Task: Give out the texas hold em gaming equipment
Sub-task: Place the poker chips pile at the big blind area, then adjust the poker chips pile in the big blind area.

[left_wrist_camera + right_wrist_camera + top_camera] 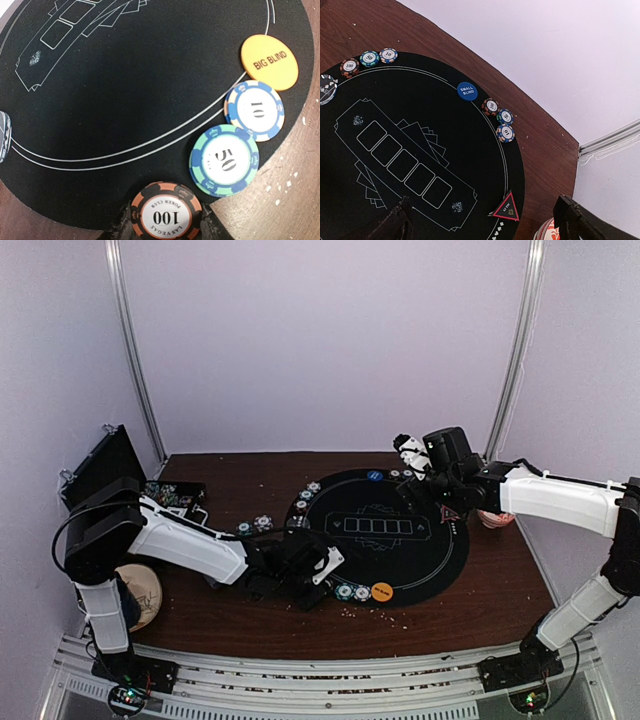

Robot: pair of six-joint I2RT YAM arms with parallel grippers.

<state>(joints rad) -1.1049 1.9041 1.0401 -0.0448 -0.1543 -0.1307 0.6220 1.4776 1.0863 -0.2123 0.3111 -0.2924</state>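
1. A large round black mat with white lines (440, 562) lies on a dark brown wooden table (250, 625).
2. A small red-and-white patterned bowl (494, 519) sits just off the mat's right edge.
3. A black case (100, 465) stands well left of the mat.

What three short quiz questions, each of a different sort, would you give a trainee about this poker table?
1. True or false: the orange disc reads SMALL BLIND.
2. Which chip sits between the fingers of the left gripper? A. 10 B. 50 C. 100
3. Fill in: in the right wrist view, ___ chips lie in a row next to the blue disc.
Key: 1 false, it reads BIG BLIND. 2 C, the 100 chip. 3 three.
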